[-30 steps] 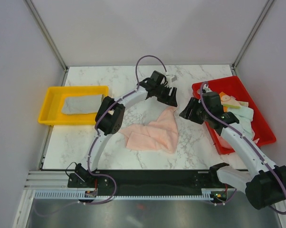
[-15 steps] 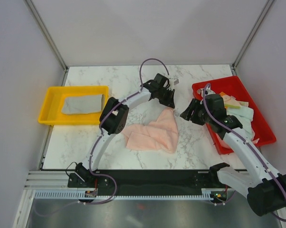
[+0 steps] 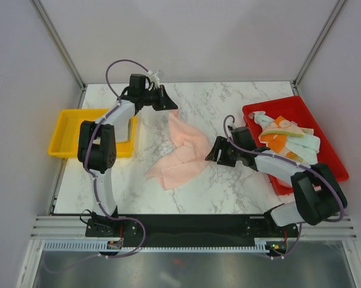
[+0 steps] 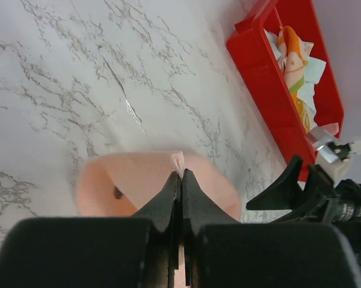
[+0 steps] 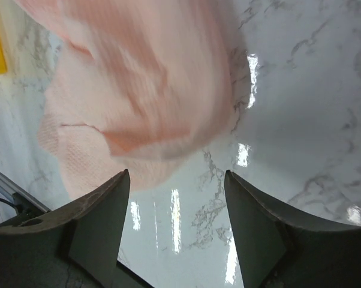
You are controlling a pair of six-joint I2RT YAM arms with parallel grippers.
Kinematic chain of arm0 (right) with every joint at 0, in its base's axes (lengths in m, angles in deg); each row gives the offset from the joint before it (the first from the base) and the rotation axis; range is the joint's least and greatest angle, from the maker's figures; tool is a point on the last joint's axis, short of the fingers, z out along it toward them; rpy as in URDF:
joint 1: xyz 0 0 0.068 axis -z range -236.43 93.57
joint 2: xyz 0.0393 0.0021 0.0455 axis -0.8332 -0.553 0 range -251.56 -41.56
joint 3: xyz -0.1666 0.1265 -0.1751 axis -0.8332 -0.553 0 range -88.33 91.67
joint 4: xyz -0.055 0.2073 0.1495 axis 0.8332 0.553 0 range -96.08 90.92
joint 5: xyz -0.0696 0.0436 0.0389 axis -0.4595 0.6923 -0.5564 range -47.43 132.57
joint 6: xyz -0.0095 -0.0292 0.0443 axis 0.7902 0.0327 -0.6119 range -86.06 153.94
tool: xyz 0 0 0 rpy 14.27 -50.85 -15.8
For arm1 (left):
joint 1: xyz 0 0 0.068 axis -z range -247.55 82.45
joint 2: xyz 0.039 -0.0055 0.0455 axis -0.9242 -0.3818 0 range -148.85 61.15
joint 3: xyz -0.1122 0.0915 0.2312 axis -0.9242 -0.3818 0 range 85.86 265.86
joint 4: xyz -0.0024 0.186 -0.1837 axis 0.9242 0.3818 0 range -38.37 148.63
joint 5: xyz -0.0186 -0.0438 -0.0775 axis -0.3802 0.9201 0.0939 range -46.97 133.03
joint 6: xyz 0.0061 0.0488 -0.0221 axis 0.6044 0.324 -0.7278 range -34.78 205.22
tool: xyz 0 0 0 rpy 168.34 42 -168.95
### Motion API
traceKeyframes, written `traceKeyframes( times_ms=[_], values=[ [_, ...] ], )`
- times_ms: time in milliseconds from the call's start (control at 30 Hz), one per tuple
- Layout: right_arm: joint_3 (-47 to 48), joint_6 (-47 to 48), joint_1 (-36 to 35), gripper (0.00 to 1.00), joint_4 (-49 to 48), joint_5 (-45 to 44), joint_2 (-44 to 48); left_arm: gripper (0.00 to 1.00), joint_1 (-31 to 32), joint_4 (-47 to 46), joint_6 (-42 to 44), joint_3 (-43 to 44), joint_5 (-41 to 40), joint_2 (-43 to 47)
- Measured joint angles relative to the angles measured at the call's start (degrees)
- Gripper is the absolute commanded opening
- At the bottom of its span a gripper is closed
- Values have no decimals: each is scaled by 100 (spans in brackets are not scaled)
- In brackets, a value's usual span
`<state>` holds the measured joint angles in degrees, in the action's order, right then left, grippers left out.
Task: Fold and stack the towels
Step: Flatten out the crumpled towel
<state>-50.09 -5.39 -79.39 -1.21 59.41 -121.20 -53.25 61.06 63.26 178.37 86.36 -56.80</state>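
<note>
Left gripper (image 4: 181, 175): shut tight on one corner of the pink towel (image 3: 183, 147), holding that corner up near the back of the table (image 3: 228, 102).
Pink towel: one corner is up in the air. The rest hangs down and lies crumpled in the middle of the table.
Right gripper (image 5: 177, 180): fingers wide apart, nothing in them, low over the table just beside the towel's right edge.
Red tray (image 3: 300, 108): on the right, with a heap of other towels (image 3: 288, 135) inside, orange, mint green and white.
Yellow tray (image 3: 66, 129): on the left, with the left arm crossing over it.
</note>
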Motion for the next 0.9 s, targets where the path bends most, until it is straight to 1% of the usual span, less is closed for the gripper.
traceKeyframes(
  times_ms=[100, 200, 333, 467, 567, 633, 667, 700, 800, 900],
  values=[
    [17, -96, -350, 73, -267, -101, -667, 2, 9, -57, 0, -195, 138, 13],
    [142, -120, -389, 72, -544, -195, -909, 2, 208, 22, 2, -365, 275, 13],
    [481, -96, -378, 71, -791, -304, -1331, 2, 374, 87, 35, -378, 385, 13],
    [885, -345, -382, 67, -990, -367, -1781, 2, 304, 205, 142, -378, 339, 13],
    [1054, -691, -422, 61, -1014, -538, -1965, 2, 195, 280, 188, -378, 289, 15],
    [1182, -859, -461, 23, -1008, -649, -2090, 2, 131, 304, 190, -378, 214, 24],
    [1239, -868, -481, 9, -1003, -662, -2155, 2, 94, 319, 188, -378, 175, 37],
    [1272, -835, -503, 0, -997, -660, -2218, 2, 63, 356, 188, -378, 149, 57],
    [1276, -577, -516, 0, -686, -671, -2173, 2, -37, 435, 188, -378, 55, 173],
    [1287, -114, -380, 0, -146, -800, -1729, 2, -116, 501, 129, -236, 50, 264]
  ],
)
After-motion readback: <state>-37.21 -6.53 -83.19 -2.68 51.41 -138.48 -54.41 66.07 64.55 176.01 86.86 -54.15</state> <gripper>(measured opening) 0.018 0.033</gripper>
